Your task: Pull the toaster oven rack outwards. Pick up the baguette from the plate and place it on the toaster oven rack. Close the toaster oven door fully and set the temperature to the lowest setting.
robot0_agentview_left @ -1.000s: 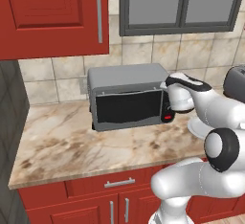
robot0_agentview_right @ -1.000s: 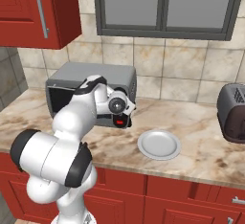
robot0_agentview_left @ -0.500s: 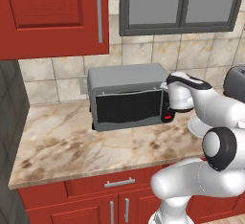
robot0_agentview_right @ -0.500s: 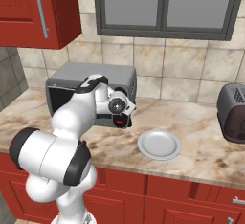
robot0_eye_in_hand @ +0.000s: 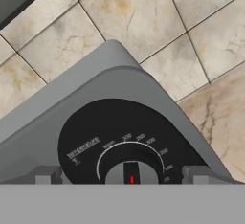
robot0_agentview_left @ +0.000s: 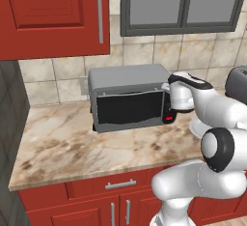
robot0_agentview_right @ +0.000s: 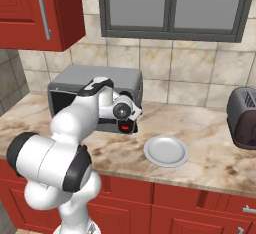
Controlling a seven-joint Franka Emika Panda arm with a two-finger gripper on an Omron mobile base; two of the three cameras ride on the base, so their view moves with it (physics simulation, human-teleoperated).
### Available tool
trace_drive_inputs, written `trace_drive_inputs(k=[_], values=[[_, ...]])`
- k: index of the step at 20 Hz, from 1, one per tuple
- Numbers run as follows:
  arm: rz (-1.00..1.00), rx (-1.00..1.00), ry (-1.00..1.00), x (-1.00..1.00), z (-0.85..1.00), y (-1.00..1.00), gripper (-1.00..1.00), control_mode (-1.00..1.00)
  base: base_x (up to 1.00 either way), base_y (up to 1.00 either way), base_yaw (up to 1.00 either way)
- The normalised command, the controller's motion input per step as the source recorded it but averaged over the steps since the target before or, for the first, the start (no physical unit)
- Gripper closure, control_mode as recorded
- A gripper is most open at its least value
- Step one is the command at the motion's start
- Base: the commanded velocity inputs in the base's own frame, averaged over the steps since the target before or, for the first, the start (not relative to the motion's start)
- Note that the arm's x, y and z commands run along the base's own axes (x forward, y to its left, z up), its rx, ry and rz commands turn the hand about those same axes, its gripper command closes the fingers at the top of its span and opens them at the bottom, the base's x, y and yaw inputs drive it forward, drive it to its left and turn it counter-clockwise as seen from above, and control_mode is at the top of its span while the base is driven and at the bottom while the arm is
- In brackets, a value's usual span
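Note:
The grey toaster oven (robot0_agentview_left: 128, 80) stands against the tiled wall, and its dark glass door (robot0_agentview_left: 129, 108) is upright against the front. My gripper (robot0_agentview_left: 170, 105) is pressed up to the black control strip at the oven's right end, above the red button (robot0_agentview_left: 168, 119). In the hand view the gripper (robot0_eye_in_hand: 122, 174) is open, with one fingertip (robot0_eye_in_hand: 48, 174) on each side of the temperature knob (robot0_eye_in_hand: 131, 173) and a gap on both sides. The knob's red mark points up toward the dial's numbers. The round pale plate (robot0_agentview_right: 166, 151) lies bare on the counter. The baguette and rack are hidden.
A dark rounded toaster (robot0_agentview_right: 244, 118) sits on the counter at the far right. Red upper cabinets (robot0_agentview_left: 53, 15) and a grey-framed window (robot0_agentview_left: 181, 3) hang above. The marble counter (robot0_agentview_left: 72, 148) spreads in front of the oven, with its front edge near the base.

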Motion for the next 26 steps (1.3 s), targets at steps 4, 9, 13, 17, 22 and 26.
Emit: trace_drive_inputs(k=[4,9,13,17,22,26], values=[[0.0,0.0,0.0,0.02,0.0,0.0,1.0,-1.0,0.0,0.0,0.0],[0.01,0.0,0.0,0.05,0.0,0.0,1.0,-1.0,0.0,0.0,0.0],[0.0,-0.01,0.0,0.0,0.0,0.0,1.0,-1.0,0.0,0.0,0.0],[0.0,-0.24,0.0,0.01,0.0,0.03,1.0,-1.0,0.0,0.0,0.0],[0.0,-0.43,0.0,0.0,0.0,0.06,1.0,-1.0,0.0,0.0,0.0],[0.0,-0.45,-0.03,0.0,0.0,0.06,1.0,-1.0,0.0,0.0,0.0]])
